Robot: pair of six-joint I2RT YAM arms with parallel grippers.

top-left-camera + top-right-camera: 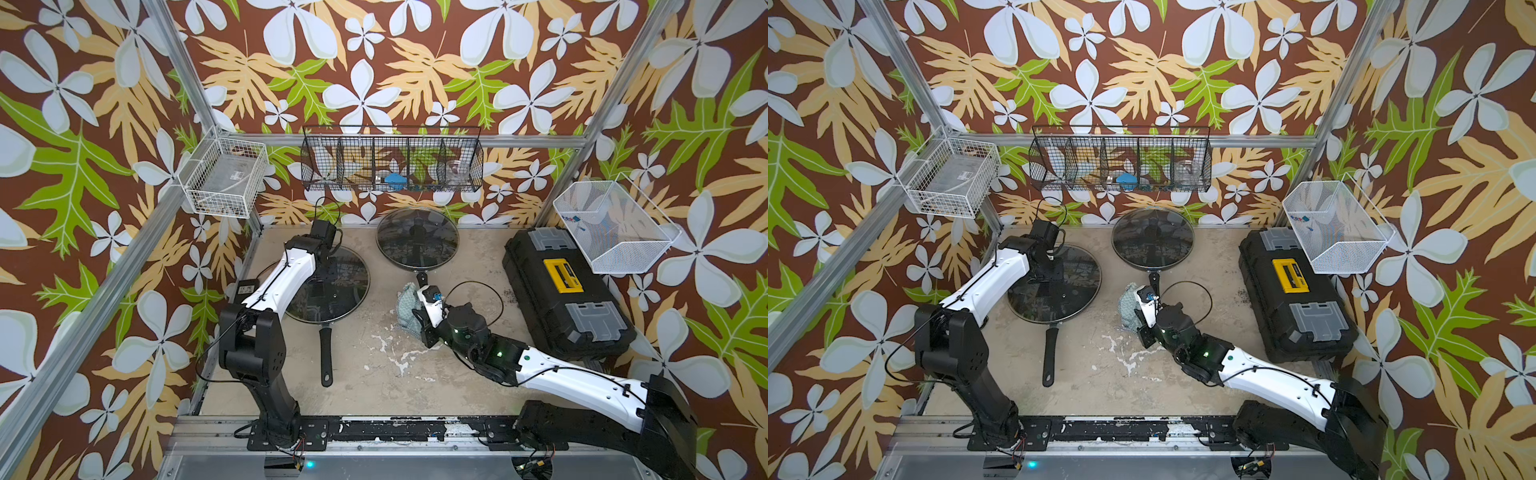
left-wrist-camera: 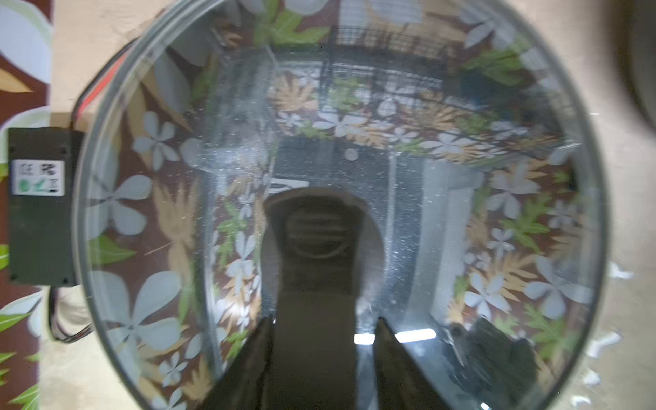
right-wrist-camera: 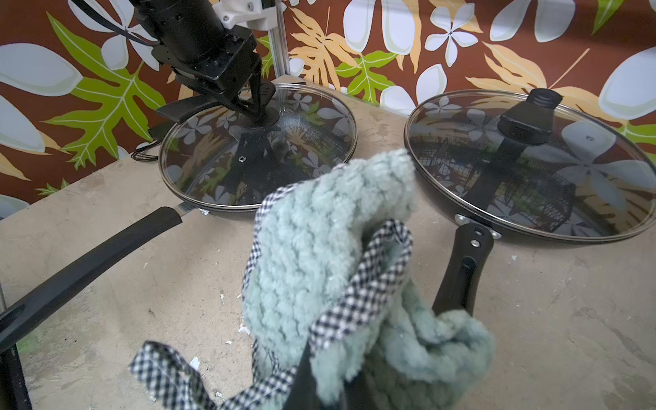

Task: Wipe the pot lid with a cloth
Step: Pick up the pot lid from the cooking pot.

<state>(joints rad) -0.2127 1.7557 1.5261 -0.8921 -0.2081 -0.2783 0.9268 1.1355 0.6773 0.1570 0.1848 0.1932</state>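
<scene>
Around lid knob (image 3: 267,91), seemingly, left hand (image 3: 254,106)

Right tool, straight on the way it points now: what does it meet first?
Cloth in the right tool leads; probably bare tabletop between the two glass lids, though depth is unclear.

In your right gripper (image 3: 316,369), the cloth (image 3: 319,248) is soft, fluffy pile with a woven check trim. Under your left gripper (image 3: 256,110), the pot lid (image 3: 213,159) is glossy glass, finely speckled, with a thin metal rim. Beside it, the pan handle (image 3: 88,262) looks matt black plastic; the tabletop (image 3: 532,337) is rough and matt.
</scene>
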